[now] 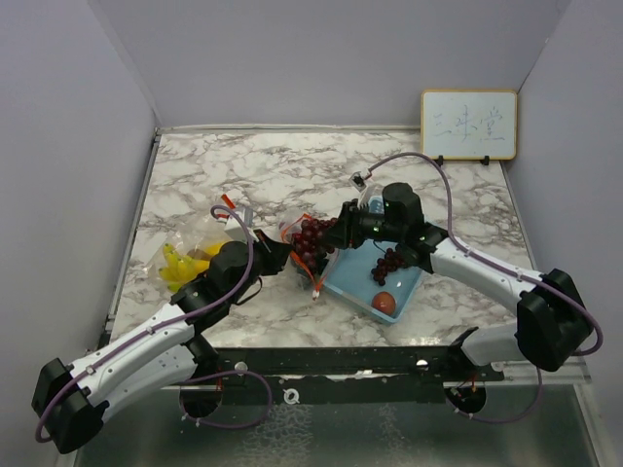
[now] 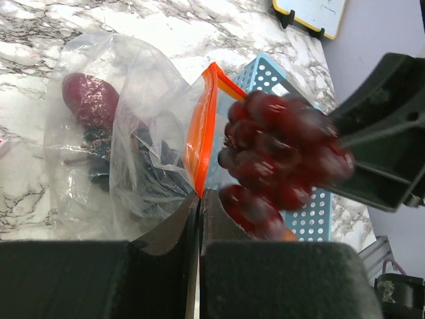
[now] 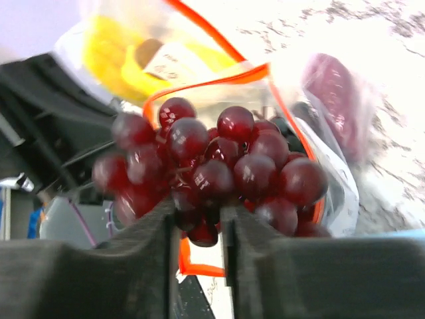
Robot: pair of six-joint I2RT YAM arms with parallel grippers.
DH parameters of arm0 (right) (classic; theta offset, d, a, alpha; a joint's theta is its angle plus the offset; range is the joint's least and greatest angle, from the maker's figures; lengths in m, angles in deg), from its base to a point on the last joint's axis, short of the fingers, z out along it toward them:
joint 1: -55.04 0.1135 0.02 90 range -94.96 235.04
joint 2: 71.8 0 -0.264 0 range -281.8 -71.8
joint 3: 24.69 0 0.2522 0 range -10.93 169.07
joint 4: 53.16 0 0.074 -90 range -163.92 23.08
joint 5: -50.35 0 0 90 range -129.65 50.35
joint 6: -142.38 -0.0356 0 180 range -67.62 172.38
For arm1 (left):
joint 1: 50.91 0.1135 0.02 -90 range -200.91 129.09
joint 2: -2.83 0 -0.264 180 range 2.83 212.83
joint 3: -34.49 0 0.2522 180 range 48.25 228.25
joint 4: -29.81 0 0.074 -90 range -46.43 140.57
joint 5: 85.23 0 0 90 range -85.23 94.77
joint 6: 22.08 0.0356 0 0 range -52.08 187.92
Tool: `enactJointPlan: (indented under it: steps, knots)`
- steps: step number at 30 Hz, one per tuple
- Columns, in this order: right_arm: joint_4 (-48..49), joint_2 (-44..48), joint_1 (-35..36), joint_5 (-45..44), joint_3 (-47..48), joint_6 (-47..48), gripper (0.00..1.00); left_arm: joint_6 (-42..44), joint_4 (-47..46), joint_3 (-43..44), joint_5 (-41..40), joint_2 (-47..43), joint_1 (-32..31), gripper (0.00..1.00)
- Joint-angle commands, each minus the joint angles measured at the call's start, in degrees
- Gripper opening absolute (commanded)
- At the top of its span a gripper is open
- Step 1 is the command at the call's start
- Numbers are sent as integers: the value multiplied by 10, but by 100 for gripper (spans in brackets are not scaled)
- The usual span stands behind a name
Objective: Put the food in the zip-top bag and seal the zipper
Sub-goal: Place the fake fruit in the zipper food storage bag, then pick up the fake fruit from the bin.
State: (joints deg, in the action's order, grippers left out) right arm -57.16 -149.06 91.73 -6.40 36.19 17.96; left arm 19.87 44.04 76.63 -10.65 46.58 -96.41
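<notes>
Grapes (image 3: 212,166) hang in right hand (image 3: 198,219) at bag (image 2: 133,119) mouth.

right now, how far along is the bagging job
Done: magenta piece sits inside the bag. In hand: left tool pinches its orange rim; right tool holds red grapes at the mouth. Left: dark grapes and red fruit in the basket, then sealing.

Marble table (image 1: 292,165) spreads across the whole floor. Blue basket (image 1: 352,276) lies just off centre at four o'clock, turned corner-on, its perforated wall showing. Whiteboard (image 1: 468,125) stands upright at two o'clock on the far edge, faint writing unreadable.
</notes>
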Motion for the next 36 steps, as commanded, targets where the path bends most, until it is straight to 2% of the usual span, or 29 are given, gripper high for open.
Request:
enactJointPlan:
  steps: [1,5,9,12,17,19,20,26,30,36]
  knots:
    - [-116,-12,4,-117,62,29,37,8,-12,9,6,-16,2,0]
    - [-157,5,5,-141,73,44,50,7,-11,6,1,-21,2,0]
    - [-205,39,5,-160,84,62,52,7,-14,6,5,-19,2,0]
    - [-263,69,5,-207,93,66,52,8,-15,6,8,-17,2,0]
    - [-390,97,4,-376,102,44,72,8,-19,2,11,-19,2,0]
    - [-445,87,3,-445,105,23,93,8,-21,-1,11,-24,2,0]
    - [-466,79,2,-463,104,14,99,7,-23,-1,12,-25,2,0]
    - [-548,43,2,-520,100,-81,100,11,-38,-2,23,-25,2,0]
    - [-557,29,1,-562,103,-116,100,14,-44,-7,26,-26,2,0]
    - [-579,-44,-18,-602,100,-164,100,16,-51,-12,34,-29,3,0]
